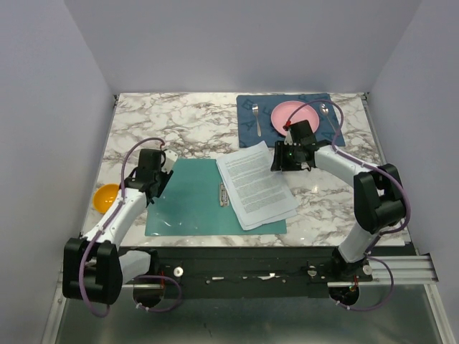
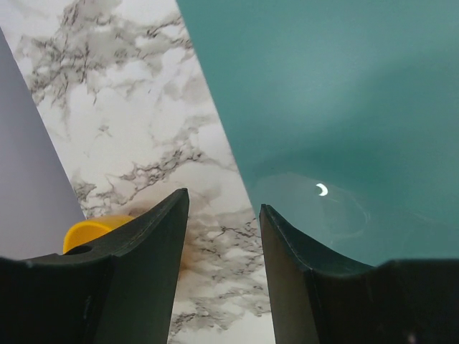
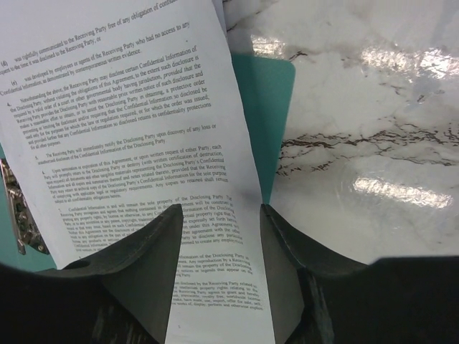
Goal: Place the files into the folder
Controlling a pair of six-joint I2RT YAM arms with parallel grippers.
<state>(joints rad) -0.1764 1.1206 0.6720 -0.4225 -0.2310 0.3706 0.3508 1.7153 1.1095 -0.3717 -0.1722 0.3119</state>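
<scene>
The teal folder [image 1: 190, 204] lies open and flat near the table's front, its metal clip [image 1: 223, 193] along the middle fold. The files [image 1: 256, 184], white sheets of dense black text, rest skewed on the folder's right half and overhang its far and right edges. My right gripper [image 1: 282, 162] is at the sheets' far right corner. In the right wrist view it [image 3: 221, 215] is open, fingers astride the printed sheets [image 3: 129, 136], with a folder corner [image 3: 269, 107] beyond. My left gripper [image 1: 153, 192] hovers at the folder's left edge, open [image 2: 224, 208] over marble, folder [image 2: 337, 93] to its right.
A dark blue placemat [image 1: 246, 106] at the back right carries a pink plate [image 1: 290, 115], a fork [image 1: 257, 119] and a spoon [image 1: 328, 115], just behind the right arm. A yellow bowl [image 1: 107, 196] sits at the table's left edge, close to the left arm. Walls enclose three sides.
</scene>
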